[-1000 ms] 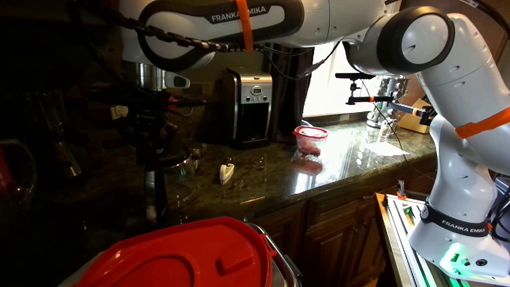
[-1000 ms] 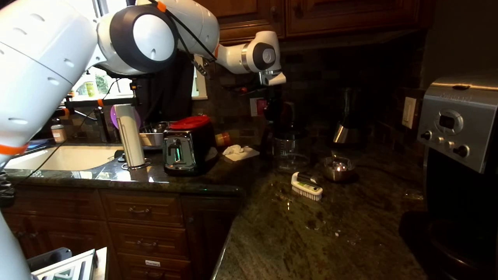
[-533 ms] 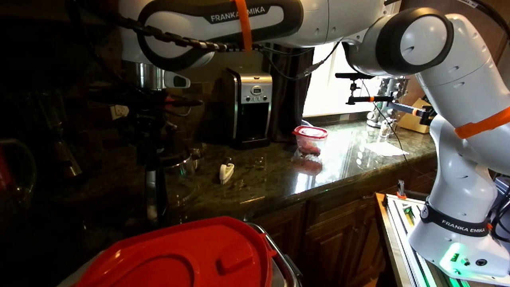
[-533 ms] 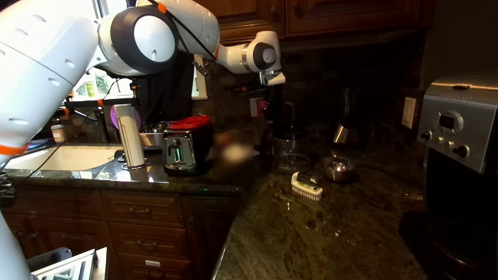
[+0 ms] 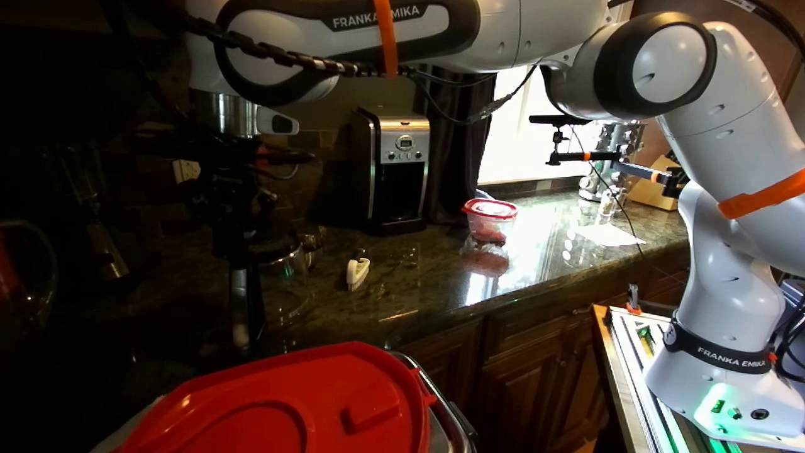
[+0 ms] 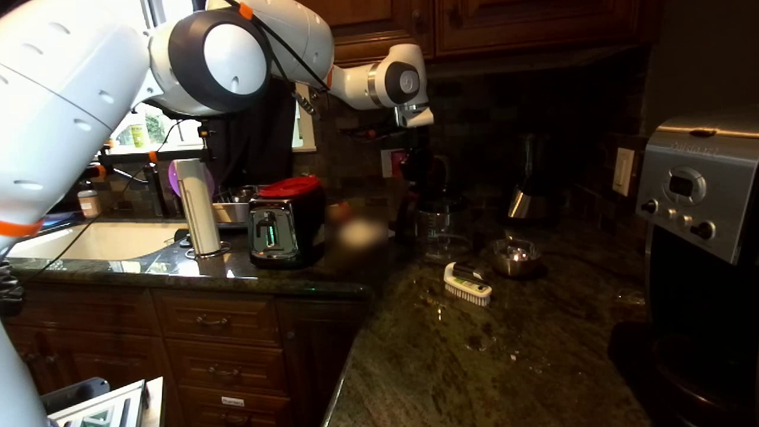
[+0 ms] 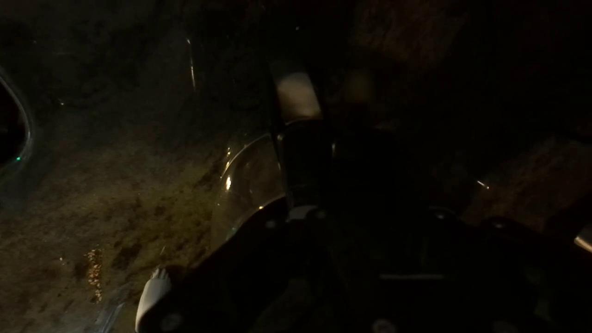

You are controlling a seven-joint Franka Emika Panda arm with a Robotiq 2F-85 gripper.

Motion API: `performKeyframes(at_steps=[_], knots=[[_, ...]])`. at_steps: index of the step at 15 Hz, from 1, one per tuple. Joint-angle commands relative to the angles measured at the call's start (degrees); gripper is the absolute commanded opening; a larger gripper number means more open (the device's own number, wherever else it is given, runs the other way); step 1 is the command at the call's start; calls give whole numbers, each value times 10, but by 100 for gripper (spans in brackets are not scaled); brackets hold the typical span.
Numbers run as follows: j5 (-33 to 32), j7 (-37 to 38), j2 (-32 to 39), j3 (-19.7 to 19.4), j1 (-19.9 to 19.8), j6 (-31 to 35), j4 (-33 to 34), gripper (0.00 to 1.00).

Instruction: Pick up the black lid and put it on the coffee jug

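Note:
The coffee jug is a squat glass jug with a black handle; it stands upright on the dark counter in both exterior views [image 5: 286,280] [image 6: 442,234]. Its clear side also shows in the wrist view [image 7: 249,180], left of the dark handle. My gripper [image 5: 236,239] is over the handle side of the jug, pointing down; it also shows dark in the other exterior picture [image 6: 415,178]. Its fingers merge with the dark, so open or shut is hidden. The black lid cannot be made out for sure; a dark cap-like shape [image 5: 273,242] lies at the jug's top.
A white brush [image 6: 468,287] and a metal bowl [image 6: 514,258] stand near the jug. The toaster [image 6: 284,231] bears a big red lid [image 6: 290,187]. The boxy coffee maker [image 5: 399,170] and a red-topped tub [image 5: 490,217] stand along the counter. A blender-like thing [image 6: 522,201] is behind.
My gripper and wrist have moved up slightly over the last half second. The jug, brush and bowl have not moved.

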Motion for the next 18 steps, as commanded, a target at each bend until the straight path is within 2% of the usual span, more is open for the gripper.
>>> performKeyframes(at_steps=[1,7,18], knots=[[-5,-1,-3,-3,2,-46,11,9],[-14,-41,0,0,-1,-117,24,9],[-10,-109,21,3,-5,-108,54,9]])
